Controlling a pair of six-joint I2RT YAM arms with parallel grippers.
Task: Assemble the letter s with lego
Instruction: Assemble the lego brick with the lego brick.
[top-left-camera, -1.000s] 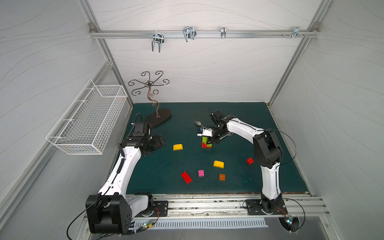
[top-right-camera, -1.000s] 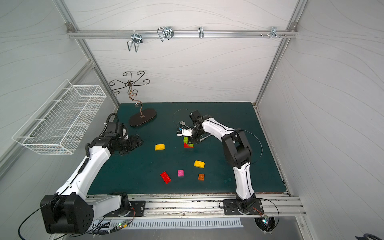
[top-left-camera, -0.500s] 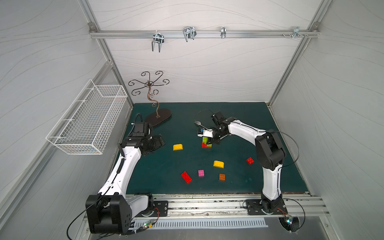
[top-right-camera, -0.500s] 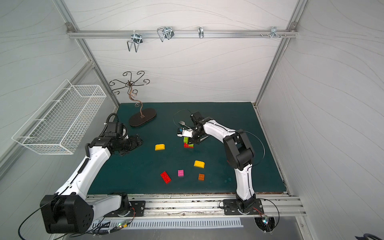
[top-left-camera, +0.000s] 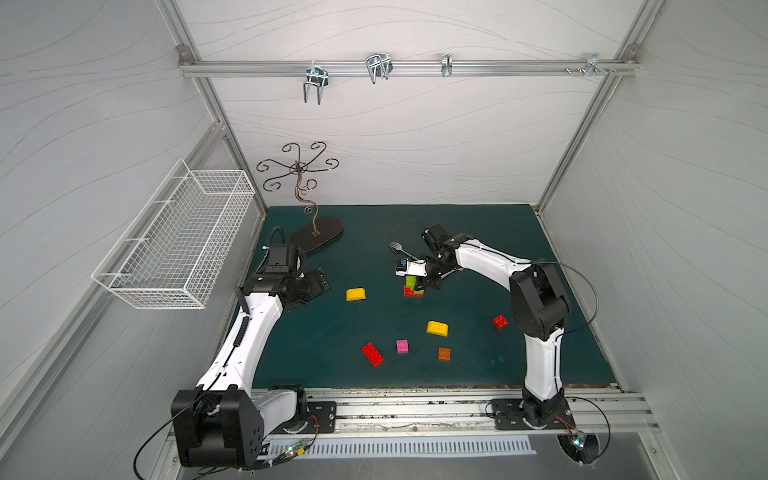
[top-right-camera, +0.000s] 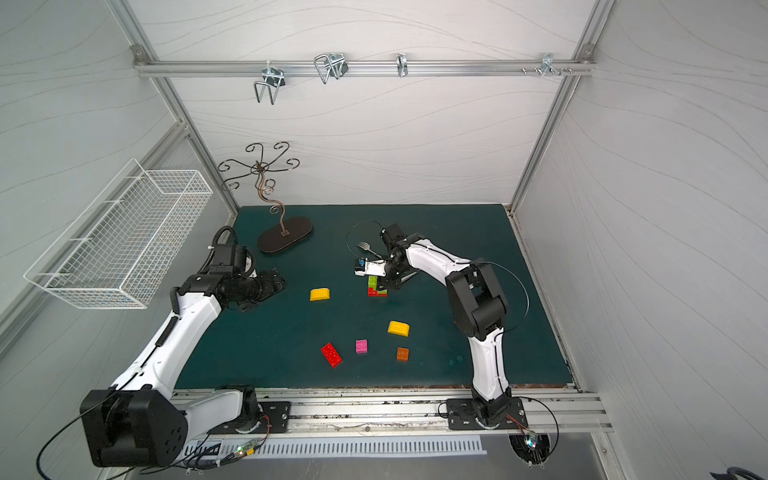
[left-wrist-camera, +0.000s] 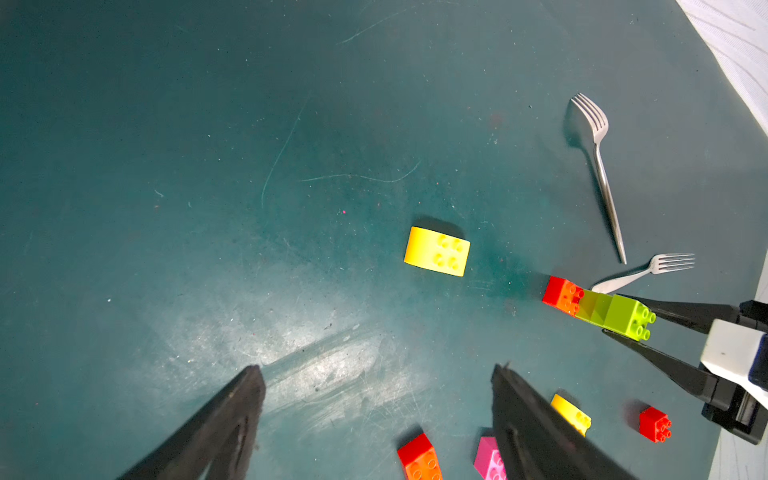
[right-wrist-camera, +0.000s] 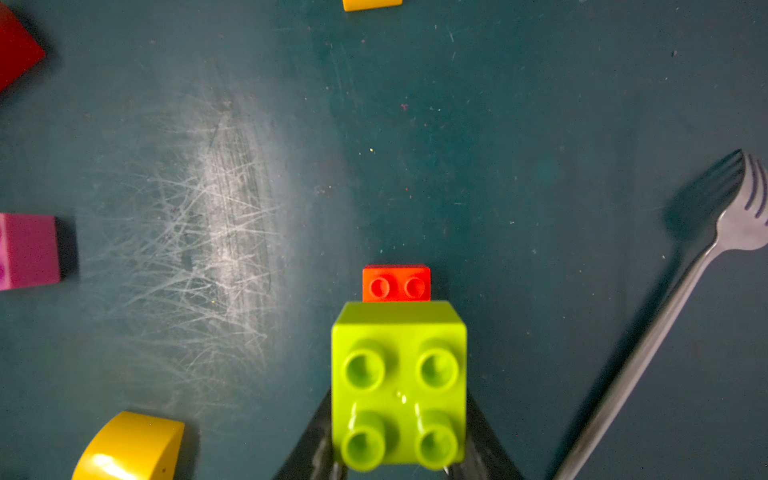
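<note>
Pinching the lime green brick (right-wrist-camera: 398, 384) that sits atop the red brick (right-wrist-camera: 396, 283) near the middle of the surface (top-left-camera: 478, 249), the right pincer (left-wrist-camera: 613, 313) has barely shifted in the last second. It is probably pressing the brick home, though the seam is hidden. The left pincer (left-wrist-camera: 376, 370) stays spread and empty off to the side, and the loose bricks (top-left-camera: 437, 328) lie untouched, so the S is barely begun.
</note>
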